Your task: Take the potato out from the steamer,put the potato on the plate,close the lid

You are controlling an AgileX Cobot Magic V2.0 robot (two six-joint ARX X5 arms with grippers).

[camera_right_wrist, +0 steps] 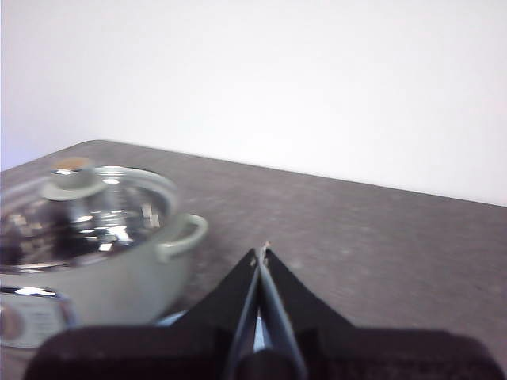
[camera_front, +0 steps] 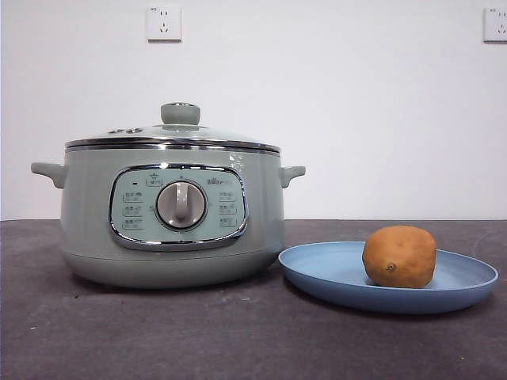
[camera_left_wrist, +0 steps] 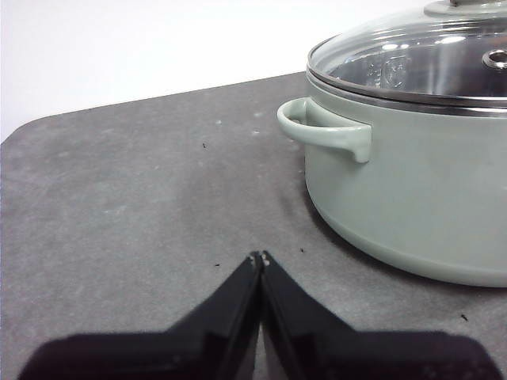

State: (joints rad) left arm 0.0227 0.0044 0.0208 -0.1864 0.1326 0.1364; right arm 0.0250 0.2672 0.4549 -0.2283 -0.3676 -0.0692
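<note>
1. Sage-green steamer sits on the dark grey bench, glass lid on top of it, knob up.
2. Potato is lying on the light-blue plate, which sits just beside the steamer.
3. Left tool is pressed together, holding nothing, low over bare bench near the steamer's side handle.
4. Right tool is pressed together too, empty, off to the steamer's other side.

Steamer and lid cut off by the left wrist frame; plate almost wholly hidden behind the right hand; panel labels illegible.
</note>
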